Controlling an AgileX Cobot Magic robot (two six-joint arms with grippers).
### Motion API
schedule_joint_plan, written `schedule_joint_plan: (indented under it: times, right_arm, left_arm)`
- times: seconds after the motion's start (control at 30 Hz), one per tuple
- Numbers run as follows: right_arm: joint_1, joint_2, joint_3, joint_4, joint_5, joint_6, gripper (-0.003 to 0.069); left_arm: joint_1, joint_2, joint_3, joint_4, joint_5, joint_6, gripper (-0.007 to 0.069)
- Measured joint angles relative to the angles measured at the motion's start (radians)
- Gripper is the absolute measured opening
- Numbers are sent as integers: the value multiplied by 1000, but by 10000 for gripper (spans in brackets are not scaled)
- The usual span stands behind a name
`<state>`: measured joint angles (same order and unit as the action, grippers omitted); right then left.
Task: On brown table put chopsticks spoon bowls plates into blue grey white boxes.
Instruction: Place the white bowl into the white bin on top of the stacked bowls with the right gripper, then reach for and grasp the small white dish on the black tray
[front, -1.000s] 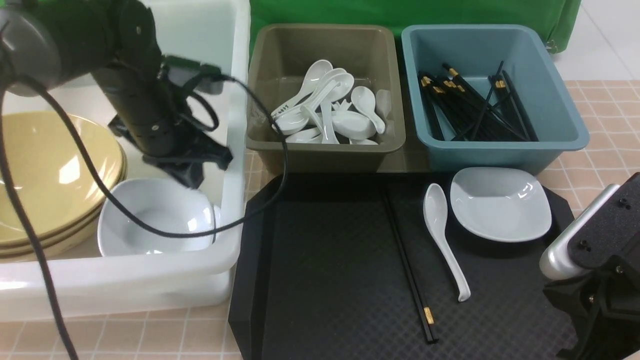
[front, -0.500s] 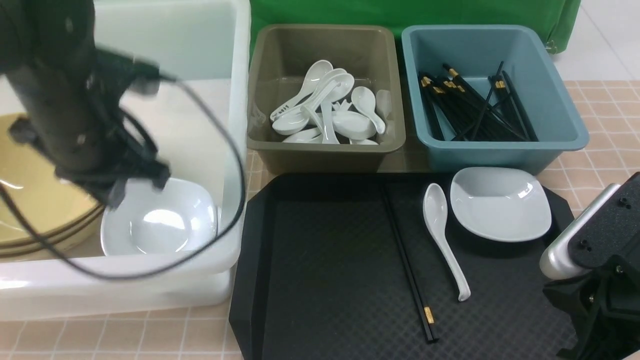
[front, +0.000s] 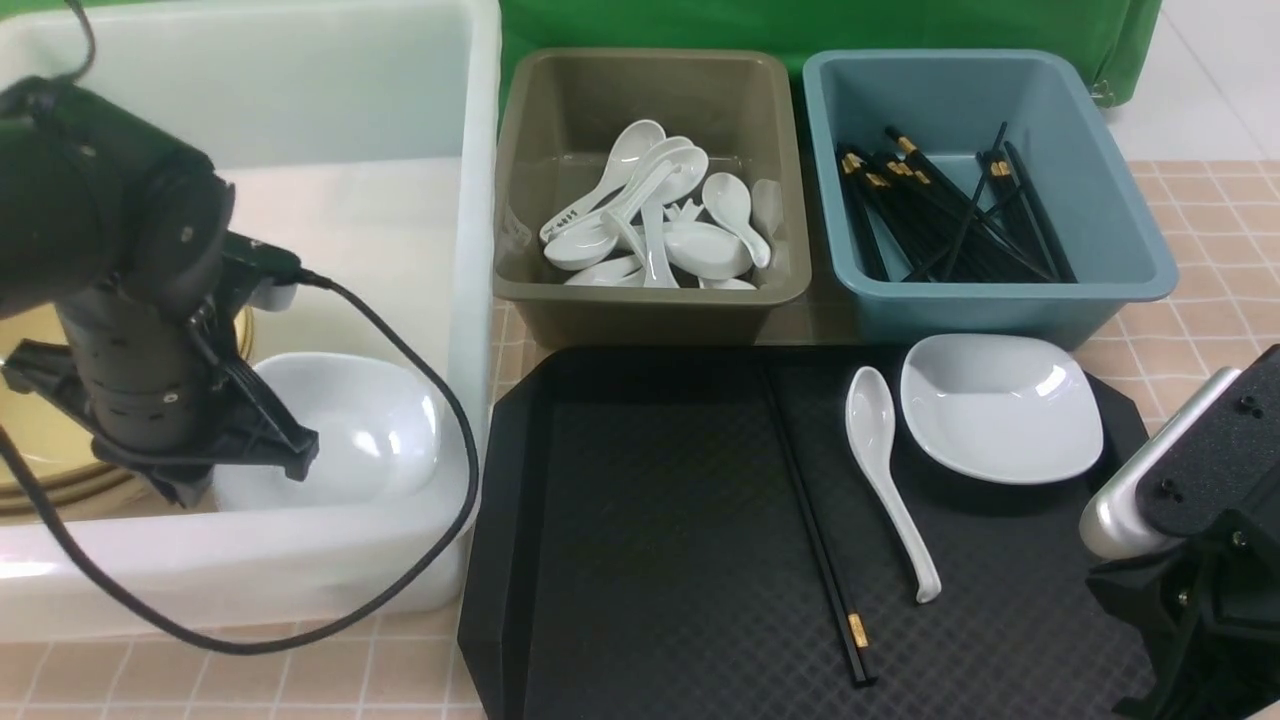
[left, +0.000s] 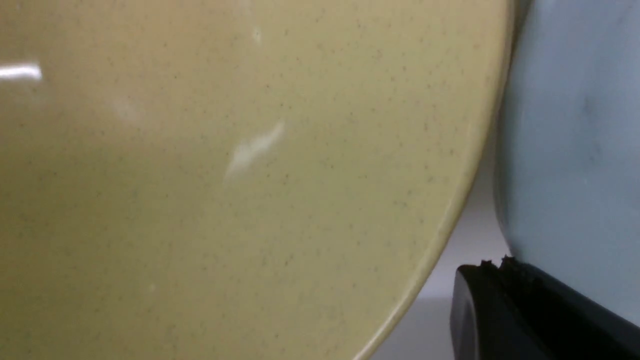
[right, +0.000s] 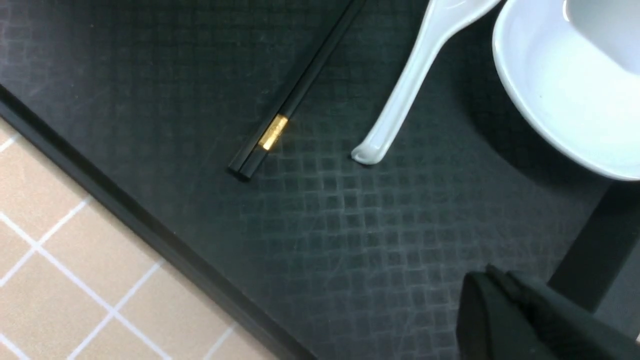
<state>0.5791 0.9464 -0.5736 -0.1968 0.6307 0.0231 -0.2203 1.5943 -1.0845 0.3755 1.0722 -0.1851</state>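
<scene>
On the black tray (front: 660, 560) lie a pair of black chopsticks (front: 815, 530), a white spoon (front: 885, 470) and a white plate (front: 1000, 405). The white tub (front: 250, 560) holds stacked tan bowls (front: 30, 450) and another plate (front: 370, 430). My left arm (front: 140, 380) reaches down into that tub. Its gripper (left: 492, 265) is shut and empty, low between the bowl (left: 225, 175) and the plate (left: 575, 125). My right gripper (right: 492, 275) is shut and empty over the tray's near right corner, short of the spoon handle (right: 370, 150).
The grey bin (front: 650, 300) holds several spoons (front: 650, 230). The blue bin (front: 1000, 310) holds several chopsticks (front: 940, 220). Both stand behind the tray on the brown table (front: 1200, 220). My left arm's cable (front: 420, 340) loops over the tub's right wall.
My left arm has swung left and down inside the white tub, from over the plate towards the bowls. The right arm and the things on the tray have not moved.
</scene>
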Motion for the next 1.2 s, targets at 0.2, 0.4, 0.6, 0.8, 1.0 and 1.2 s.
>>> schedule_joint_plan:
  times: [0.2,0.4,0.6,0.8,1.0,1.2]
  right_arm:
    - [0,0,0,0,7,2,55]
    - [0,0,0,0,5,9,59]
    - [-72,36,-33,5,-17,94,74]
    - [-244,270,-168,62,-87,17,132]
    - [-269,562,-333,74,-134,-124,87]
    - [-274,778,-473,74,-154,-159,36]
  left_arm:
    - [0,28,2,-21,-50,-5,-8]
    - [0,-65,-15,-113,-66,23,-8]
    - [0,-361,-24,-186,-225,32,-8]
    - [0,-672,141,-270,-413,77,-8]
    - [0,-939,423,-289,-427,129,-7]
    - [0,-1174,662,-260,-546,162,-7]
